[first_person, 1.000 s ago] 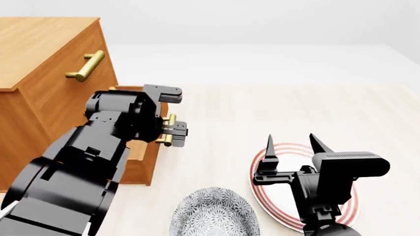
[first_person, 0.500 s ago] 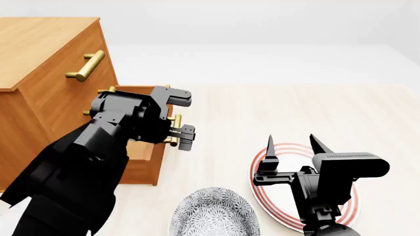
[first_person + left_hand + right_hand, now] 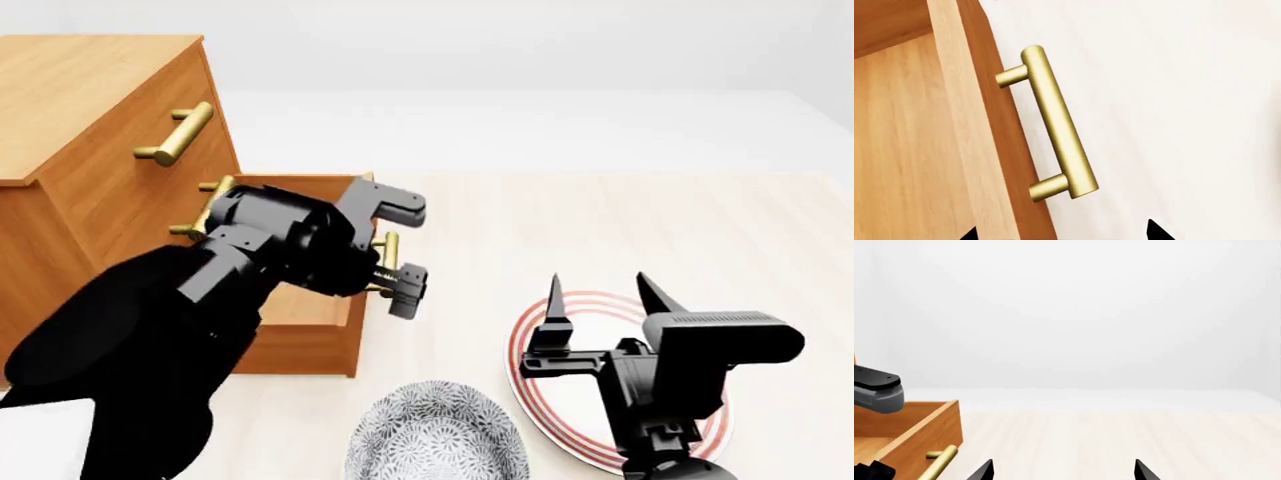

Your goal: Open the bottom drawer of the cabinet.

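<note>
Bottom drawer (image 3: pixel 300 330) of cabinet (image 3: pixel 80 130), at desk's left edge: pulled well out, task looks nearly done. Left gripper (image 3: pixel 395 250) spread, off the brass handle (image 3: pixel 1057 122). Right gripper (image 3: pixel 597 300) spread, idle.

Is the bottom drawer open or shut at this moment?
Open. The bottom drawer juts out from the cabinet, its bare inside showing in the left wrist view behind its handle.

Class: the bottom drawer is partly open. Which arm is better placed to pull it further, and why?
Left. The left gripper is open right at the bottom drawer handle. The right gripper hovers open over the striped plate, away from the cabinet.
</note>
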Robot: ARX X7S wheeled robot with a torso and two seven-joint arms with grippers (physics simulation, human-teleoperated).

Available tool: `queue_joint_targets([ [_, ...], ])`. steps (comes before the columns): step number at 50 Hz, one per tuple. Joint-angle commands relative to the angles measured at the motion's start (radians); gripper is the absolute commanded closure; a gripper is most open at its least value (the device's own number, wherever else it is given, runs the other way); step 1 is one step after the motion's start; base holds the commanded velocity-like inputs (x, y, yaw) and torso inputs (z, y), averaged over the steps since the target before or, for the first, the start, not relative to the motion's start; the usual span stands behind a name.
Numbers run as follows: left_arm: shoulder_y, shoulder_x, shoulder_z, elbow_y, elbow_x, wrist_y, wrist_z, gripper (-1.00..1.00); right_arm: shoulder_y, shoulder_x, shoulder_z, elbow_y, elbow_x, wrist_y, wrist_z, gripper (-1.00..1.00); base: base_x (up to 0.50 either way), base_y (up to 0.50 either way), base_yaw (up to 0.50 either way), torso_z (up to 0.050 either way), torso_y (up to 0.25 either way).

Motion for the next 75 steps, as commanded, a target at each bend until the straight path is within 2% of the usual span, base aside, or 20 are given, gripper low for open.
queue_joint_targets([
  [1,-0.002,0.018,0.071,0.083,-0.271,0.079,0.058,-1.00,-0.008,0.007,0.005,-0.006,0.005,-0.005,0.004,-1.00,0.00,0.00,0.00,0.000,0.000],
  [9,-0.006,0.001,0.069,0.117,-0.281,0.131,0.054,-1.00,-0.011,0.006,0.002,0.002,0.006,-0.013,0.004,-1.00,0.00,0.00,0.00,0.000,0.000],
  [11,-0.001,-0.047,0.039,0.205,-0.295,0.179,-0.003,-1.00,-0.012,0.007,0.001,0.001,0.006,-0.013,0.005,-1.00,0.00,0.00,0.00,0.000,0.000],
  [12,0.009,-0.098,0.006,0.307,-0.291,0.262,-0.071,-1.00,-0.011,0.007,0.002,0.002,0.007,-0.013,0.005,-1.00,0.00,0.00,0.00,0.000,0.000],
  [14,0.009,-0.148,-0.026,0.404,-0.314,0.283,-0.135,-1.00,-0.010,0.007,0.002,0.004,0.007,-0.013,0.006,-1.00,0.01,0.00,-0.01,0.000,0.000],
  [15,0.013,-0.209,-0.066,0.533,-0.298,0.371,-0.228,-1.00,-0.006,0.006,-0.003,0.008,0.005,-0.014,0.005,-1.00,0.01,0.00,-0.01,0.000,0.000],
  [16,0.016,-0.237,-0.078,0.596,-0.288,0.403,-0.273,-1.00,-0.005,0.005,-0.004,0.009,0.005,-0.013,0.005,-1.00,0.00,0.00,-0.01,0.000,0.000],
  [18,0.016,-0.337,-0.125,0.825,-0.262,0.484,-0.449,-1.00,-0.003,0.005,-0.005,0.006,0.006,-0.013,0.006,-1.00,0.00,0.00,-0.01,0.000,0.000],
  [20,0.019,-0.393,-0.160,0.947,-0.284,0.506,-0.488,-1.00,-0.002,0.006,-0.003,0.005,0.009,-0.011,0.008,-1.00,0.00,0.00,-0.01,0.000,0.000],
  [21,0.018,-0.428,-0.175,1.022,-0.255,0.541,-0.581,-1.00,-0.001,0.007,-0.004,0.002,0.008,-0.007,0.010,-1.00,0.00,0.00,-0.01,0.000,0.000],
  [22,0.018,-0.451,-0.185,1.073,-0.255,0.551,-0.601,-1.00,0.000,0.008,-0.004,-0.002,0.009,-0.005,0.011,-1.00,0.00,0.00,0.00,0.000,0.000],
  [23,0.026,-0.506,-0.220,1.185,-0.254,0.590,-0.676,-1.00,0.000,0.009,-0.005,-0.011,0.010,-0.001,0.014,-1.00,0.00,0.00,0.00,0.000,0.000],
  [29,0.046,-0.658,-0.261,1.527,-0.209,0.633,-0.828,-1.00,0.005,0.014,-0.005,-0.020,0.011,0.006,0.018,-1.00,0.00,0.00,0.00,0.000,0.000],
  [38,0.220,-0.794,-0.262,1.747,-0.072,0.760,-0.878,-1.00,0.044,0.027,-0.006,-0.065,0.020,0.059,0.038,-1.00,0.00,0.00,0.00,0.000,0.000],
  [39,0.236,-0.811,-0.260,1.779,-0.026,0.769,-0.913,-1.00,0.055,0.028,-0.011,-0.077,0.020,0.072,0.042,-1.00,0.00,0.00,0.00,0.000,0.000],
  [41,0.246,-0.817,-0.261,1.790,-0.028,0.777,-0.910,-1.00,0.060,0.030,-0.012,-0.083,0.021,0.079,0.045,-1.00,0.00,0.00,0.00,0.000,0.000],
  [43,0.269,-0.831,-0.252,1.829,0.071,0.779,-0.961,-1.00,0.077,0.036,-0.011,-0.112,0.025,0.103,0.055,-1.00,0.00,0.00,0.00,0.000,0.000],
  [49,0.370,-0.864,-0.238,1.905,0.273,0.856,-0.975,-1.00,0.124,0.054,0.001,-0.208,0.030,0.148,0.083,-1.00,0.00,0.00,0.00,0.000,0.000],
  [57,0.451,-0.875,-0.228,1.891,0.405,0.908,-1.007,-1.00,0.162,0.079,-0.073,-0.291,-0.083,0.128,0.118,-1.00,0.00,0.00,0.00,0.000,0.000],
  [75,0.491,-0.847,-0.201,1.834,0.491,0.903,-1.006,-1.00,0.194,0.088,-0.089,-0.336,-0.091,0.132,0.123,-1.00,0.00,0.00,0.00,0.000,0.000],
])
